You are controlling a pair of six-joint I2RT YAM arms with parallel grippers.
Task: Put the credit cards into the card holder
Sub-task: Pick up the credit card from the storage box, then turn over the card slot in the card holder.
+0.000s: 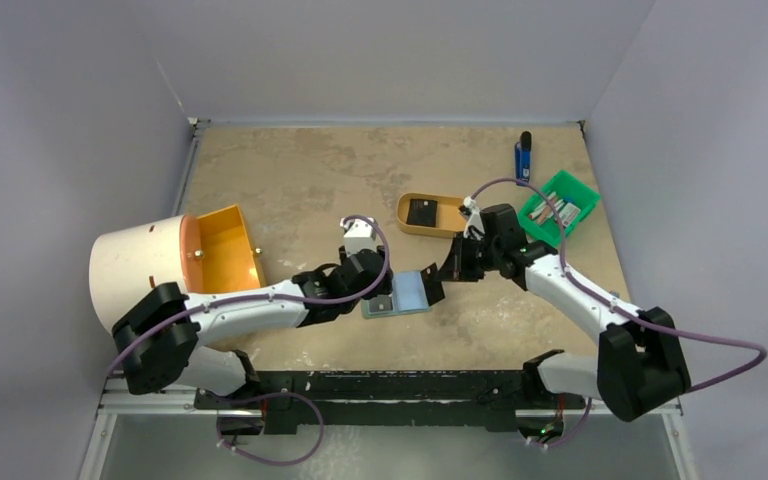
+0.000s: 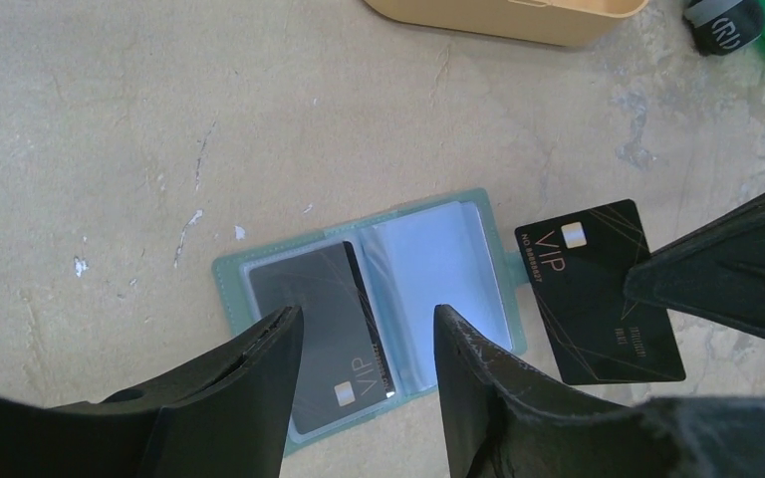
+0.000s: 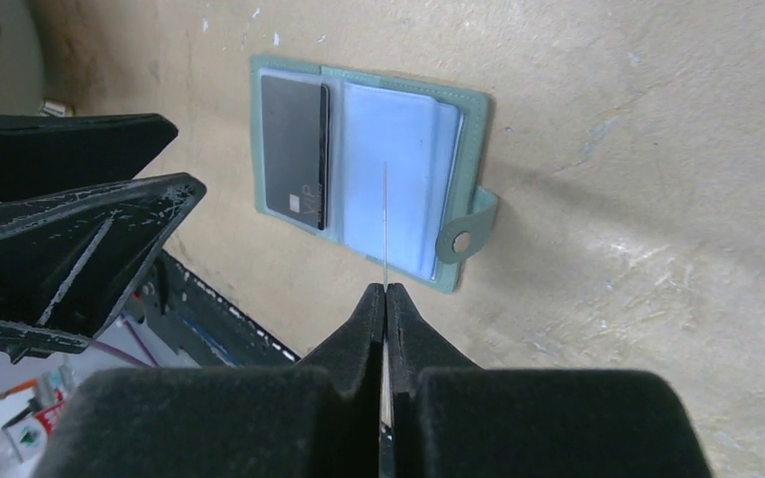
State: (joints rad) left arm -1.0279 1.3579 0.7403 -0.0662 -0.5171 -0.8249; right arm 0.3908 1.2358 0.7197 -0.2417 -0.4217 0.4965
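The sage-green card holder (image 2: 227,284) lies open on the table (image 1: 405,296), its snap tab (image 3: 463,237) at one edge. A black VIP card (image 2: 324,319) sits in its left sleeve (image 3: 294,144); the right sleeve is clear. My left gripper (image 2: 369,314) hovers open just above the holder, nothing between its fingers. My right gripper (image 3: 385,289) is shut on a second black VIP credit card (image 2: 598,299), seen edge-on over the right sleeve (image 3: 385,224). That card hangs beside the holder's tab edge, tilted.
A tan oval tray (image 1: 452,226) with a small black square item (image 1: 421,211) stands behind the holder. A green bin (image 1: 558,208) and a blue pen (image 1: 524,155) are at the back right. A white cylinder (image 1: 145,265) with an orange scoop (image 1: 225,245) lies at left.
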